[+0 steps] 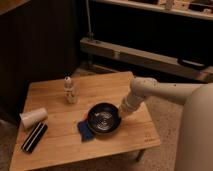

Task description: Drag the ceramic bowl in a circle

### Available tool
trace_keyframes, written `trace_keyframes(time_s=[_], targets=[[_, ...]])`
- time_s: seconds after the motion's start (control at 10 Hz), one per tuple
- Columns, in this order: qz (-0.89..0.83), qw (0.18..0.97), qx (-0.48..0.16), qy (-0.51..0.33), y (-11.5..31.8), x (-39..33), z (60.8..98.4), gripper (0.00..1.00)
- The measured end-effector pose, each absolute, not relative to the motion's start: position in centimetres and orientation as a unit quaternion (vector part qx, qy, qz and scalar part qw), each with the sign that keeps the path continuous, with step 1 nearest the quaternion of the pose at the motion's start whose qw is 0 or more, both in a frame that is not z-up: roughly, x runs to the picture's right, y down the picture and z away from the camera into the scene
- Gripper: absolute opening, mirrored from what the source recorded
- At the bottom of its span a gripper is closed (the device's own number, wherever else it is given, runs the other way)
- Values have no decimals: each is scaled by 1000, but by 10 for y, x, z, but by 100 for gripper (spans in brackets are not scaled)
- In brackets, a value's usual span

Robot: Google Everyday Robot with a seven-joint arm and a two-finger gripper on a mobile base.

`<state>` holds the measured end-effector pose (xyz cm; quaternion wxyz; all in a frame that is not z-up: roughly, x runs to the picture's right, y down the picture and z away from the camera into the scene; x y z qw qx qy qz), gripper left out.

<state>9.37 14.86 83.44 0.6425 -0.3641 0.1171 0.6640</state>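
The ceramic bowl (104, 119) is round, shallow and glossy black with a shiny inner bottom. It sits on the wooden table (55, 145), right of centre. My gripper (122, 111) is at the bowl's right rim, at the end of the white arm (165, 92) that reaches in from the right. The gripper touches or holds the rim; its tips are hidden against the dark bowl.
A blue object (84, 131) lies partly under the bowl's left edge. A small white bottle (70, 90) stands at the back left. A white paper cup (33, 117) lies on its side at the left, with a black oblong object (34, 137) beside it. A shelf unit (145, 50) stands behind.
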Motion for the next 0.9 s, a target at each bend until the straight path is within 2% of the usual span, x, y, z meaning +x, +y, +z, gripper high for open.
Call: trace_keyframes(time_s=[0.2, 0.3, 0.8, 0.9], targets=[[661, 643, -368, 118, 150, 94, 836, 44], [659, 644, -369, 119, 150, 94, 836, 49], [654, 646, -375, 119, 152, 93, 840, 49], [653, 647, -376, 119, 151, 91, 841, 55]])
